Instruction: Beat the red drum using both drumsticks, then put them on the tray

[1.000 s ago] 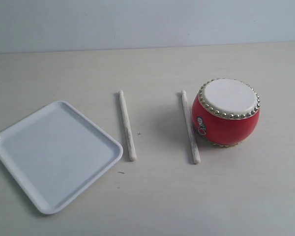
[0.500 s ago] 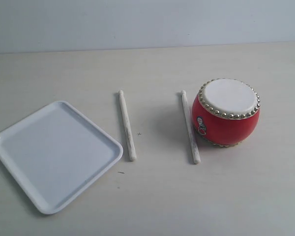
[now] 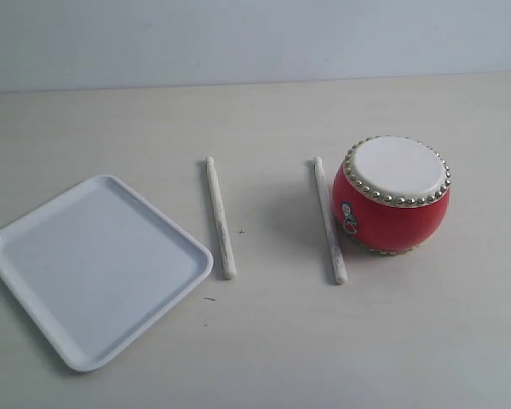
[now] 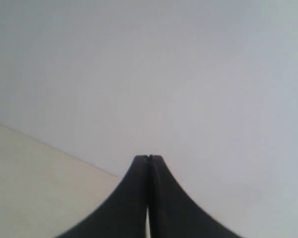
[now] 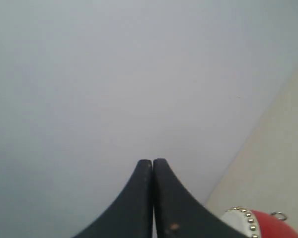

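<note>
Left claw (image 4: 148, 157) and right claw (image 5: 152, 161): both pinched together, gripping nothing.

Neither of my claws shows in the exterior view. In each wrist view the claw points at the pale wall (image 3: 238, 38), with a strip of counter (image 3: 264, 341) beside it. The right wrist view also catches a bit of the drum (image 3: 392, 194), studded rim and red side, just past my right claw. The drum stands upright on the counter at the right of the exterior view, skin up. One stick (image 3: 330, 220) lies flat just left of it; its near end is at the drum's base, and I can't tell if they touch. The other stick (image 3: 221, 217) lies roughly parallel, between the first stick and the tray (image 3: 94, 268), close to the tray's right corner but apart. The tray sits flat at the left, turned at an angle.
</note>
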`<state>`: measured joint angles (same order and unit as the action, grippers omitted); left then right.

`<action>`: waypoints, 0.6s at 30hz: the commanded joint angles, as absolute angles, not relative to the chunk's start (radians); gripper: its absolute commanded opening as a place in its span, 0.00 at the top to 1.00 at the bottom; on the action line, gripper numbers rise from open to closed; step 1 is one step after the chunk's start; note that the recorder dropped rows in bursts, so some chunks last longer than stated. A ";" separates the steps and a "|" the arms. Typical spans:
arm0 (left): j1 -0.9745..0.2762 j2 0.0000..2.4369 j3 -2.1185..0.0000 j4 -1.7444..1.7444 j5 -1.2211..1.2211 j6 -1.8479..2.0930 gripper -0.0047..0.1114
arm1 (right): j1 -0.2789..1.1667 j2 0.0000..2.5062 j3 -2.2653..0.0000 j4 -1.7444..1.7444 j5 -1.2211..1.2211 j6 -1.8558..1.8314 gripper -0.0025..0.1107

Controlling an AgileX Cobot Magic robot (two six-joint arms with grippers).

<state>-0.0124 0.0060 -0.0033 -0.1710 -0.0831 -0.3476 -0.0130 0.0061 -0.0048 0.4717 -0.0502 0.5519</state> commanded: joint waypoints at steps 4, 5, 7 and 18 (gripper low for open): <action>-0.010 0.000 0.000 -0.232 -0.208 -0.619 0.96 | -0.011 0.000 0.000 0.568 -0.064 0.658 0.98; -0.010 0.000 0.000 -0.234 -0.241 -0.618 0.96 | -0.011 0.000 0.000 0.568 -0.022 0.658 0.98; -0.010 0.000 0.000 -0.285 -0.318 -0.618 0.96 | -0.011 0.000 -0.013 0.551 0.097 0.619 0.98; -0.010 0.181 -0.144 -0.162 0.085 -0.550 0.96 | 0.013 0.417 -0.371 0.538 0.384 -0.170 0.98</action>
<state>-0.0124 0.0964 -0.0831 -0.2229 -0.0303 -0.6063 -0.0033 0.2870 -0.2891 0.5521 0.3163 0.0000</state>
